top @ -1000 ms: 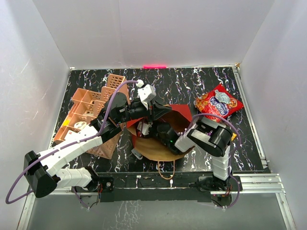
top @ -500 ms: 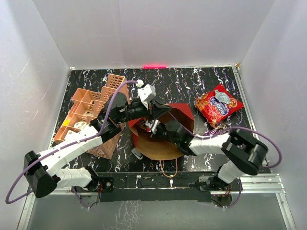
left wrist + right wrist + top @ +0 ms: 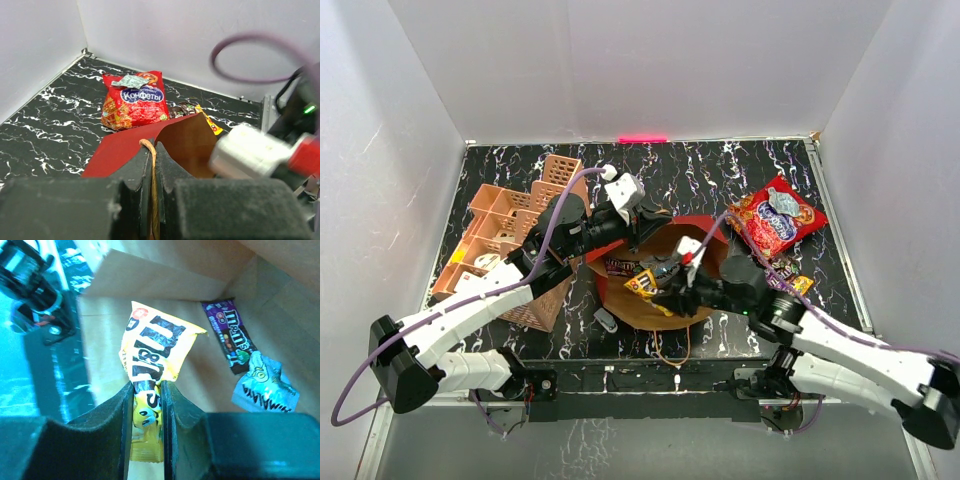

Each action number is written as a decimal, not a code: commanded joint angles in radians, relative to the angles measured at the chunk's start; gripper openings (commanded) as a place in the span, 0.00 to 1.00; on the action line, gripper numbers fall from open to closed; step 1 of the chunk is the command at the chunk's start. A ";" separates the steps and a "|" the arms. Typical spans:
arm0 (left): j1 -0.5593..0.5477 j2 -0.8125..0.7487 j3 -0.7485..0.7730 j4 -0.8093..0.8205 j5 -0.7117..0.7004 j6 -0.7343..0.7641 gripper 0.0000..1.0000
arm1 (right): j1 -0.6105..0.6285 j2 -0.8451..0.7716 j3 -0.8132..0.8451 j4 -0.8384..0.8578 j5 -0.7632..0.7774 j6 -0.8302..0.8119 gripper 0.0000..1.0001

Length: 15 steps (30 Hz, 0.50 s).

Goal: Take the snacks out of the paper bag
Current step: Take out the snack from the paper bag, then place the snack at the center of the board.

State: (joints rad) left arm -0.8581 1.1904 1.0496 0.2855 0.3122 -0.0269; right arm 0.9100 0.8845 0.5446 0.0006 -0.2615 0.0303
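Note:
The paper bag (image 3: pixel 708 236) lies on its side, dark red outside with a brown inside (image 3: pixel 150 280). My left gripper (image 3: pixel 638 226) is shut on its twisted handle (image 3: pixel 148 145) and holds the mouth open. My right gripper (image 3: pixel 146 390) reaches into the bag, shut on a yellow candy packet (image 3: pixel 157 347), which also shows from above (image 3: pixel 642 284). A purple packet (image 3: pixel 231 335) and a silver-blue one (image 3: pixel 265 386) lie on the bag's floor. The large red cookie bag (image 3: pixel 775 218) rests on the table at the back right, and small packets (image 3: pixel 792 284) lie beside the paper bag.
A salmon-pink lattice organizer (image 3: pixel 508 230) stands at the left, under my left arm. The bag's other handle (image 3: pixel 670 355) hangs toward the near table edge. White walls close in the black marbled table (image 3: pixel 720 170) on three sides.
My right arm has stretched out to the right and its gripper has closed on the yellow packet, which now shows in the bag's mouth. The left gripper has kept its hold.

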 commanded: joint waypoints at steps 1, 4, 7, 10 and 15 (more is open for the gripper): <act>-0.003 -0.040 0.005 0.010 -0.056 0.030 0.00 | 0.004 -0.201 0.138 -0.281 -0.032 0.216 0.07; -0.004 -0.044 0.001 0.012 -0.058 0.032 0.00 | 0.003 -0.296 0.232 -0.413 -0.009 0.236 0.07; -0.005 -0.042 0.001 0.014 -0.052 0.030 0.00 | 0.004 -0.361 0.329 -0.529 0.146 0.262 0.07; -0.005 -0.034 0.001 0.014 -0.051 0.031 0.00 | 0.004 -0.392 0.408 -0.577 0.350 0.323 0.07; -0.004 -0.026 0.000 0.011 -0.055 0.039 0.00 | 0.004 -0.369 0.475 -0.579 0.750 0.415 0.07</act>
State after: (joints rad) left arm -0.8597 1.1831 1.0492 0.2798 0.2687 -0.0048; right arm 0.9119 0.4915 0.9718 -0.5438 0.1047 0.3378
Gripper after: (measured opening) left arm 0.007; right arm 0.261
